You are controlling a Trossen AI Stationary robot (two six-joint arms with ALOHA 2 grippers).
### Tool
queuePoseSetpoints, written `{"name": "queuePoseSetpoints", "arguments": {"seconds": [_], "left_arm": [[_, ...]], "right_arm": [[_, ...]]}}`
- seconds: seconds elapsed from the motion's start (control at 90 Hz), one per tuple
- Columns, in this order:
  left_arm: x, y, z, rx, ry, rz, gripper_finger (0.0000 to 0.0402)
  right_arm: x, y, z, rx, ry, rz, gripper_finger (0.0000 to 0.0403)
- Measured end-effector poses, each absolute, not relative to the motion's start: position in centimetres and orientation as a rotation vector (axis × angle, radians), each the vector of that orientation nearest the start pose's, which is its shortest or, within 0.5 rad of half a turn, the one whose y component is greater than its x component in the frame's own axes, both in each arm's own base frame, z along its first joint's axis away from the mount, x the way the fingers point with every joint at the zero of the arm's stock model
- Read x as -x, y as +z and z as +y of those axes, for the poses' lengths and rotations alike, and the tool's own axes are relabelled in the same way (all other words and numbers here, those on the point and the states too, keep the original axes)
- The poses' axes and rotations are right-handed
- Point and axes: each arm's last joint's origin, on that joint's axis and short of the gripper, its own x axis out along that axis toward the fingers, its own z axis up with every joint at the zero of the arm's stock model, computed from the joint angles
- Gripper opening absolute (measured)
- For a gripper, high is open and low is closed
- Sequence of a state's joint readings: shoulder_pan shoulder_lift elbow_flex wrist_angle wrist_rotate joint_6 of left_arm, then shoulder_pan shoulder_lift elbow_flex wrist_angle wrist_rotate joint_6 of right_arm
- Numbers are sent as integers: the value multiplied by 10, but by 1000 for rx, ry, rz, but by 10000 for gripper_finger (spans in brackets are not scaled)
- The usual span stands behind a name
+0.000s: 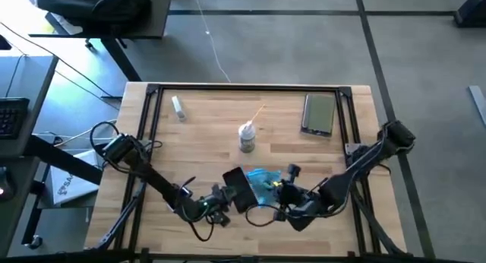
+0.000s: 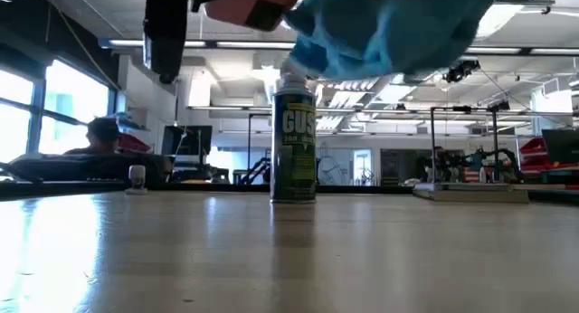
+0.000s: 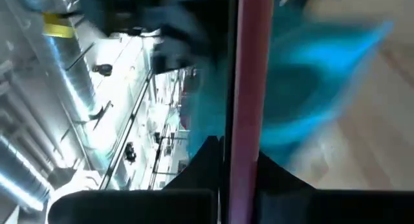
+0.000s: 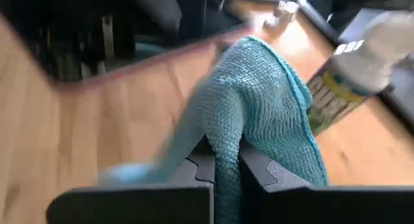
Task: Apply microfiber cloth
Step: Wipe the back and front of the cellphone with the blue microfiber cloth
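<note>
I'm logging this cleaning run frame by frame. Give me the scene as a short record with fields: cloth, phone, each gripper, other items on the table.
cloth: microfiber cloth, turquoise, pinched in the right gripper, lifted off the table beside the phone
phone: black phone with a reddish edge, clamped in the left gripper, raised near the table's front
left jaws: shut on the phone
right jaws: shut on the cloth
other items: spray bottle upright mid-table; dark tablet far right; small white object far left
</note>
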State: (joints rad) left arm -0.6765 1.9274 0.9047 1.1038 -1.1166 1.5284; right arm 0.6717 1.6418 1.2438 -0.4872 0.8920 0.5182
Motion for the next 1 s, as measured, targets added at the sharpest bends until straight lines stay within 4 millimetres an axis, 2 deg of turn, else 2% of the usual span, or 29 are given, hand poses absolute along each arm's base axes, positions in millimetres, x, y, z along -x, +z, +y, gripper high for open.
{"name": "queuePoseSetpoints", "arguments": {"seconds": [0.122, 0.333, 0.444, 0.656, 0.844, 1.0], "left_arm": [[-306, 179, -212, -1441, 372, 279, 1], [-308, 179, -211, -1440, 360, 270, 1], [-309, 177, -209, -1436, 354, 267, 1], [-310, 169, -209, -1297, 299, 239, 1], [-310, 163, -210, -1169, 256, 227, 1], [-311, 164, -208, -1173, 258, 225, 1]], "right_arm": [[-287, 265, 200, 158, -296, 517, 0], [-309, 272, 193, 138, -124, 485, 0], [-322, 268, 189, 120, -32, 485, 0], [-348, 246, 184, 92, 59, 494, 0], [-356, 241, 179, 49, 65, 483, 0], [-360, 242, 174, -67, 117, 494, 0]]}}
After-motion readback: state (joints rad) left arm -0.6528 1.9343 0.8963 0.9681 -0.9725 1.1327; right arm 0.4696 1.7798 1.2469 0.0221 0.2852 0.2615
